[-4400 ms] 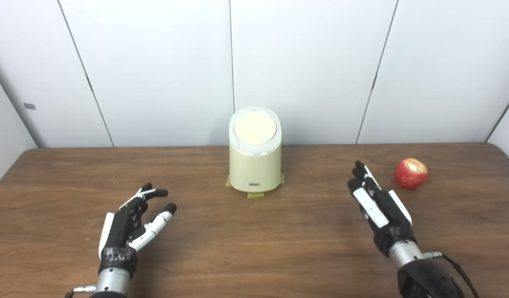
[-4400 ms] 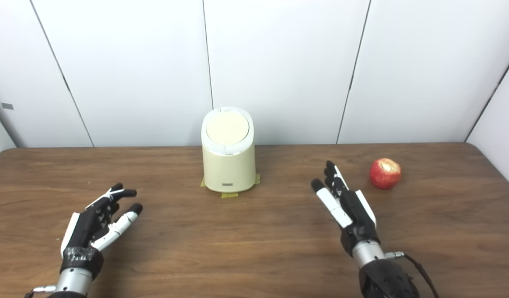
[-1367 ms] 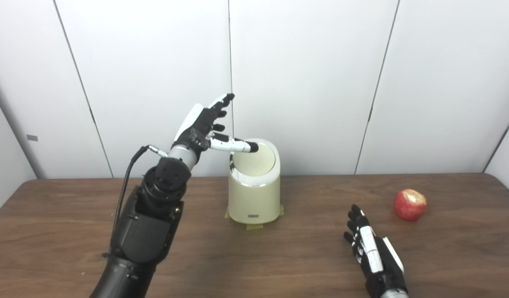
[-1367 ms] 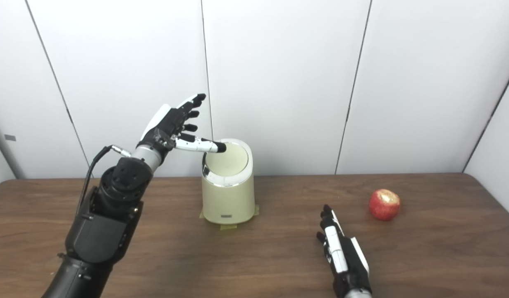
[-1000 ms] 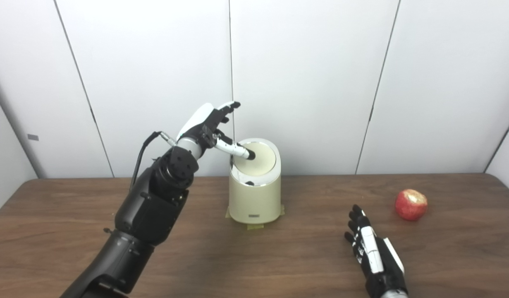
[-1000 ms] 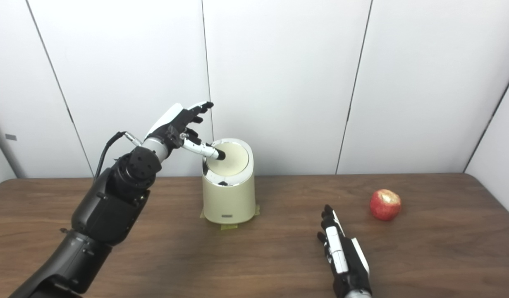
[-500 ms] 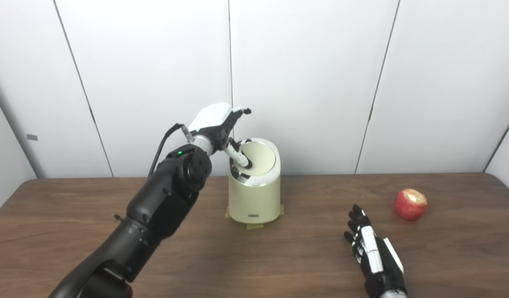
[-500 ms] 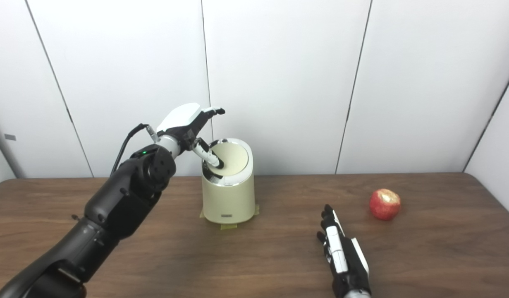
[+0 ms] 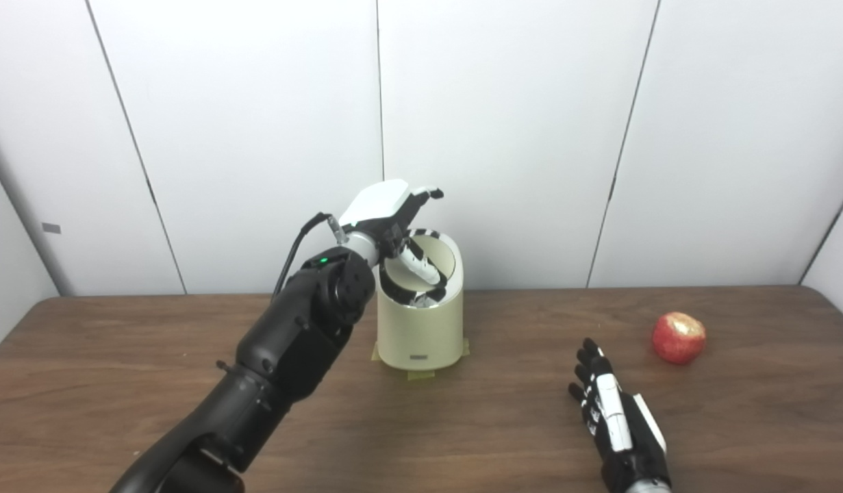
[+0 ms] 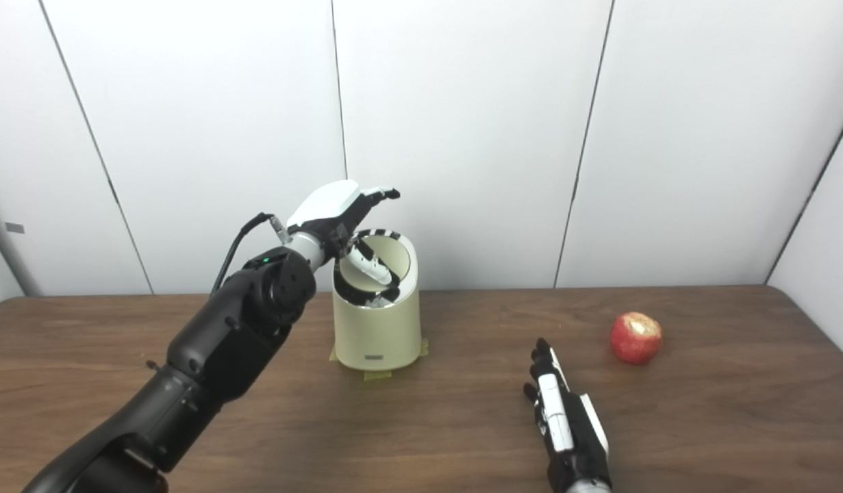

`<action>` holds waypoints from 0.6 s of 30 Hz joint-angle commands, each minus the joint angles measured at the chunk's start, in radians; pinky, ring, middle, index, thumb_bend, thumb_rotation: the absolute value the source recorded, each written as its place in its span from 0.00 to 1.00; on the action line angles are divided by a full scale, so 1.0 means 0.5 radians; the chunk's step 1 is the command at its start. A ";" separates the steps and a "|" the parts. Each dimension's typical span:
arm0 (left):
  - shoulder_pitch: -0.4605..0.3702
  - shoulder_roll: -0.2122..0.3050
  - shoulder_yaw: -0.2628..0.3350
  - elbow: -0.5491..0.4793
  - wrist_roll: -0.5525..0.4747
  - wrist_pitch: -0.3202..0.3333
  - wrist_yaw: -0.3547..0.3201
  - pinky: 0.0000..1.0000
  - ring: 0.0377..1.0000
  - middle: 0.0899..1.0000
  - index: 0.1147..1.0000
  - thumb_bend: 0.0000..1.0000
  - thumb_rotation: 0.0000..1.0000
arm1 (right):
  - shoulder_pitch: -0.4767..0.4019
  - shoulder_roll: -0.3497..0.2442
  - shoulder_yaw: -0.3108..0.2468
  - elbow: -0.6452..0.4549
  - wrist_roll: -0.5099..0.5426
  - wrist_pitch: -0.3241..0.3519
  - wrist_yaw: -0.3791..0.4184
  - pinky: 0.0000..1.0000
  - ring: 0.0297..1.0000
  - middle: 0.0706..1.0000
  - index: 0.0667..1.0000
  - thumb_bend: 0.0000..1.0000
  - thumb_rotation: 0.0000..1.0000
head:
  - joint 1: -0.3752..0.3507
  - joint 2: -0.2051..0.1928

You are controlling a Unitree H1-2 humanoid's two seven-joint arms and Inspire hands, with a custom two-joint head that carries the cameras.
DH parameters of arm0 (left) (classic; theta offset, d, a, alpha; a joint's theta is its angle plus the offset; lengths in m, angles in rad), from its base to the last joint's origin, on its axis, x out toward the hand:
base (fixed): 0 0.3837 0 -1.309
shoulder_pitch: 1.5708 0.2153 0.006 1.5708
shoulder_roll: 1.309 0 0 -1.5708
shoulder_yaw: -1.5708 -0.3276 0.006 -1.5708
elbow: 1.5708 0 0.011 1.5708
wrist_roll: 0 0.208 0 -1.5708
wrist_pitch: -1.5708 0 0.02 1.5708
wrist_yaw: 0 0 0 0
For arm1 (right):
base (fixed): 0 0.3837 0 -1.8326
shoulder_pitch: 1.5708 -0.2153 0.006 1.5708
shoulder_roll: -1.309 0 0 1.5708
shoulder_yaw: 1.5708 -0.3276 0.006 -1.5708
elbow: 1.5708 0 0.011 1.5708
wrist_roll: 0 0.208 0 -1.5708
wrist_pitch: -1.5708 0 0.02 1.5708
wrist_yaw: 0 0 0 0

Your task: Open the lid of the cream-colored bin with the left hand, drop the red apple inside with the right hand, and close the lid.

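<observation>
While left hand (image 9: 388,209) presses lid (image 9: 439,257), apple (image 9: 678,337) lies beyond right hand (image 9: 620,428).

You see the left hand (image 9: 394,212) above the cream bin (image 9: 420,327), thumb pushing the lid (image 9: 431,257) tilted inward. Your right hand (image 9: 616,424) is held open, fingers apart, above the table (image 9: 85,383); the red apple (image 9: 678,337) sits beyond it, apart.

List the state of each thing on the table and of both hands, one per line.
bin: upright on the table, taped at its base.
lid: pushed open, tilted inward.
left hand: open, one digit pressing into the bin's mouth.
right hand: open, flat, holding nothing.
red apple: resting on the table, untouched, pale patch on top.
</observation>
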 commanded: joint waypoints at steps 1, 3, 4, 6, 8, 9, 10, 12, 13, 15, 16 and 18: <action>-0.103 0.053 -0.022 -0.032 0.089 -0.085 0.073 0.86 0.90 0.90 0.89 0.95 0.10 | -0.040 0.005 0.008 -0.080 -0.009 -0.025 -0.004 0.96 0.99 1.00 1.00 0.74 0.96 | 0.005 0.007; -0.093 0.068 -0.059 -0.026 0.147 -0.118 0.086 0.87 0.90 0.89 0.89 0.95 0.09 | -0.039 0.004 0.006 -0.084 -0.002 -0.030 -0.003 0.95 0.99 1.00 1.00 0.74 0.96 | 0.008 0.010; -0.090 0.074 -0.077 -0.018 0.172 -0.133 0.096 0.88 0.91 0.90 0.90 0.96 0.09 | -0.037 0.004 0.005 -0.087 0.000 -0.031 -0.002 0.95 0.99 1.00 1.00 0.75 0.96 | 0.010 0.013; -0.085 0.080 -0.094 -0.006 0.204 -0.155 0.114 0.89 0.91 0.90 0.90 0.96 0.08 | -0.034 0.000 0.007 -0.095 -0.005 -0.031 -0.002 0.95 0.99 1.00 1.00 0.76 0.95 | 0.012 0.013; -0.078 0.080 -0.093 -0.003 0.217 -0.166 0.119 0.90 0.92 0.91 0.90 0.95 0.07 | -0.032 -0.005 0.007 -0.097 -0.009 -0.032 -0.001 0.95 0.99 1.00 1.00 0.75 0.96 | 0.014 0.014; -0.076 0.081 -0.090 -0.002 0.223 -0.172 0.121 0.91 0.92 0.91 0.90 0.95 0.06 | -0.031 -0.009 0.008 -0.093 -0.013 -0.037 0.001 0.95 0.99 1.00 1.00 0.74 0.97 | 0.016 0.014; -0.075 0.082 -0.086 -0.004 0.226 -0.172 0.117 0.91 0.92 0.91 0.90 0.95 0.06 | -0.032 -0.012 0.006 -0.085 -0.010 -0.042 0.003 0.95 0.99 1.00 1.00 0.74 0.97 | 0.018 0.014; -0.075 0.084 -0.076 -0.010 0.226 -0.166 0.108 0.91 0.93 0.92 0.91 0.94 0.06 | -0.033 -0.015 0.002 -0.077 -0.006 -0.044 0.005 0.95 0.99 1.00 1.00 0.74 0.97 | 0.020 0.015; -0.076 0.084 -0.071 -0.012 0.226 -0.158 0.105 0.91 0.93 0.92 0.91 0.94 0.05 | -0.034 -0.016 0.000 -0.074 -0.001 -0.045 0.007 0.95 0.99 1.00 1.00 0.75 0.97 | 0.024 0.014; -0.077 0.082 -0.057 -0.019 0.221 -0.140 0.103 0.90 0.92 0.91 0.91 0.93 0.05 | -0.035 -0.018 -0.002 -0.072 0.001 -0.041 0.007 0.96 0.99 1.00 1.00 0.75 0.96 | 0.028 0.013; -0.077 0.080 -0.041 -0.028 0.208 -0.125 0.095 0.90 0.92 0.91 0.91 0.93 0.05 | -0.034 -0.019 0.000 -0.074 -0.003 -0.037 0.005 0.95 0.99 1.00 1.00 0.75 0.96 | 0.030 0.011; -0.073 0.065 0.019 -0.044 0.146 -0.100 0.080 0.91 0.92 0.91 0.90 0.91 0.05 | -0.034 -0.020 0.001 -0.075 -0.007 -0.031 0.005 0.95 0.98 0.99 1.00 0.75 0.96 | 0.030 0.011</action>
